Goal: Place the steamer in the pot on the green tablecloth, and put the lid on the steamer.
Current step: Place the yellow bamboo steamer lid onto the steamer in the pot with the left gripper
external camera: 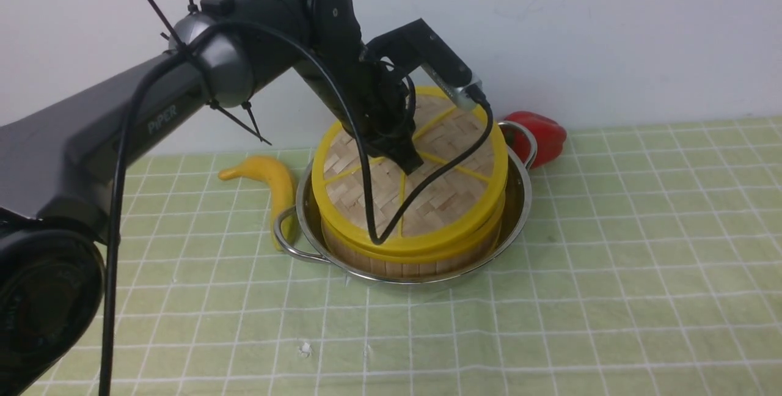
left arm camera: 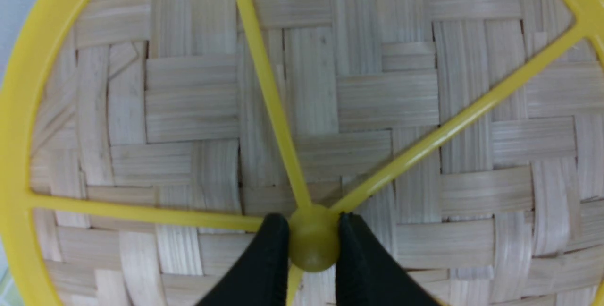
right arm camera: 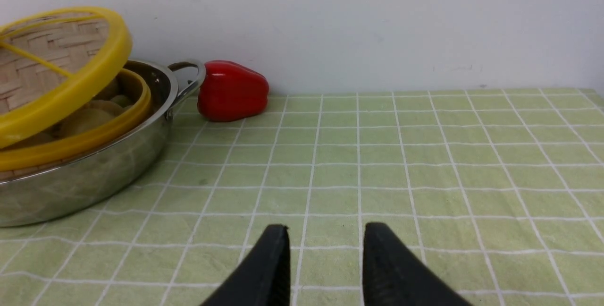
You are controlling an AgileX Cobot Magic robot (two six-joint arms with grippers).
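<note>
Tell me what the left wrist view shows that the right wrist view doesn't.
Only the left wrist view: the left tool shut on the lid's center knob.
Only the right wrist view: the pot, steamer with buns inside, red pepper, green tablecloth, open right tool, and the lid tilted.
Both: the lid.

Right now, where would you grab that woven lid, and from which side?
By the small yellow knob at the lid's centre, coming from above. Five spokes meet there, and the left fingers already pinch it on both sides; the wide flat rim gives narrow fingers nothing to close on.
</note>
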